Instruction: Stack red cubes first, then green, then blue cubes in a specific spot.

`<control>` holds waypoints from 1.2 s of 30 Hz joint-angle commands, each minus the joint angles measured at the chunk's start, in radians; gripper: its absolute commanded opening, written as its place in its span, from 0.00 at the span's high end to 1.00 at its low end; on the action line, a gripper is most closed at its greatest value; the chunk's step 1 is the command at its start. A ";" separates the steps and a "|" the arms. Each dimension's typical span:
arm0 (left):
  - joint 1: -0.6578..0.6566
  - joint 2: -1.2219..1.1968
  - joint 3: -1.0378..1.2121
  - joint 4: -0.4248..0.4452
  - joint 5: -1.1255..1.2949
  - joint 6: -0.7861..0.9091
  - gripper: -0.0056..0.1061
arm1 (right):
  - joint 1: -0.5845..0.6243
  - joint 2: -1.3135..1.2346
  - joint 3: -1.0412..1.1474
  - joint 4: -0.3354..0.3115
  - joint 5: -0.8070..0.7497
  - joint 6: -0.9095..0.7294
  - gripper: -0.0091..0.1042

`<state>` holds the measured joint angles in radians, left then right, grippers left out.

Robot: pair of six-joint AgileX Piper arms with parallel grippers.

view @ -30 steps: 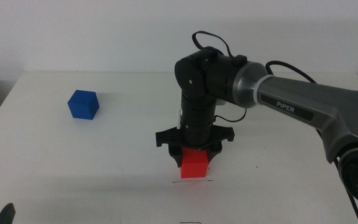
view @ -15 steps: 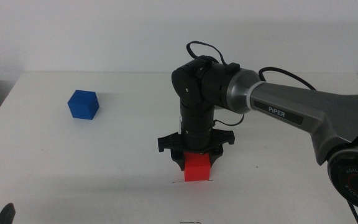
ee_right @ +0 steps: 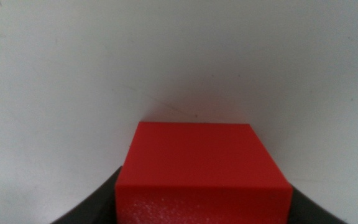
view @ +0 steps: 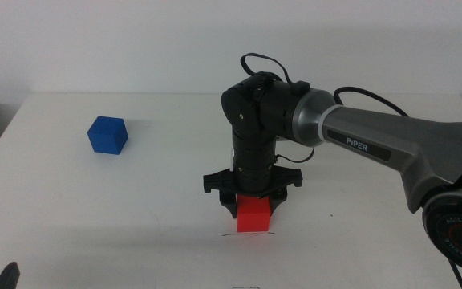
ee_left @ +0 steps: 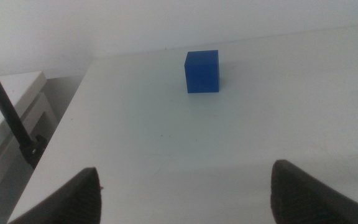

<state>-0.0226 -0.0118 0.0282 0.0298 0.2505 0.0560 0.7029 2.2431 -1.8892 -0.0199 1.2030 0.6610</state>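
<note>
Right pincer grips the red cube at 6 o'clock on the counter, seating it on the marked spot as stack base. Blue cube waits at 10 o'clock. Left pincer idles, spread wide, facing it. No green cube visible.

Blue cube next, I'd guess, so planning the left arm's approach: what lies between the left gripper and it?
Nothing: the left wrist view shows only bare white table between the open left gripper and the blue cube.
</note>
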 commanded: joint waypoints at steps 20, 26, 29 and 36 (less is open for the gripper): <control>-0.006 -0.026 -0.001 -0.007 -0.080 -0.003 0.11 | 0.021 -0.277 0.051 -0.007 -0.026 -0.069 0.20; -0.006 -0.026 -0.001 -0.007 -0.080 -0.003 0.11 | -0.008 -0.436 0.193 -0.060 -0.027 -0.054 0.20; -0.006 -0.026 -0.001 -0.007 -0.080 -0.003 0.11 | -0.045 -0.524 0.275 -0.065 -0.046 -0.054 0.20; -0.006 -0.026 -0.001 -0.007 -0.080 -0.003 0.11 | -0.183 -0.749 0.464 -0.078 -0.077 -0.106 0.20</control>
<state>-0.0226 -0.0118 0.0282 0.0298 0.2505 0.0560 0.5538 1.5831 -1.4335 -0.0699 1.1512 0.5810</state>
